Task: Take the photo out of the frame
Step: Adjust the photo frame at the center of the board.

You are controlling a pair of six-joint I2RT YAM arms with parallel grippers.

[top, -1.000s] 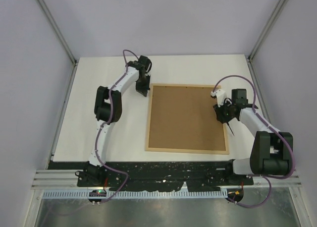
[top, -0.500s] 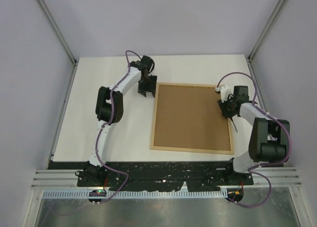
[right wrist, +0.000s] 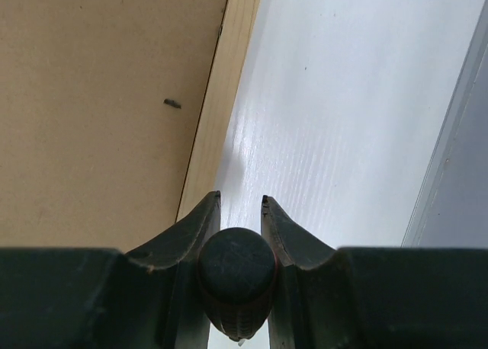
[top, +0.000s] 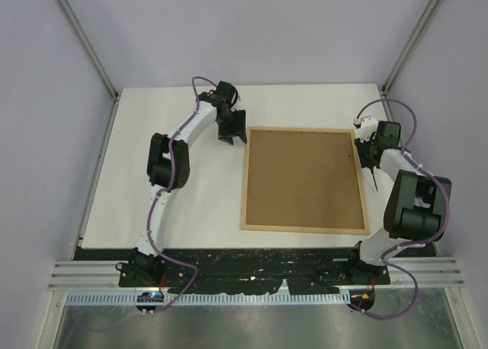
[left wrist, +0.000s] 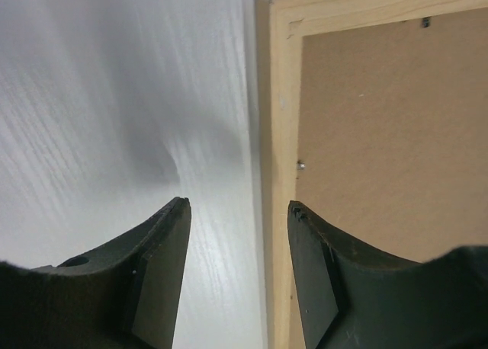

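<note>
Nearest you, the frame [top: 303,180] is lying flat, brown back up, on the white table [top: 175,204], right of centre, its near rail close to the table's front edge. The photo isn't showing from this side. Further out, by the far-right corner, your right gripper [right wrist: 241,198] is pinching the dark rounded handle of a screwdriver [right wrist: 237,269] between 2 partly closed fingers. At the far-left corner, your left gripper [left wrist: 238,206] is waiting with jaws parted and gripping nothing, 1 finger over the table and 1 over the frame's rail.
</note>
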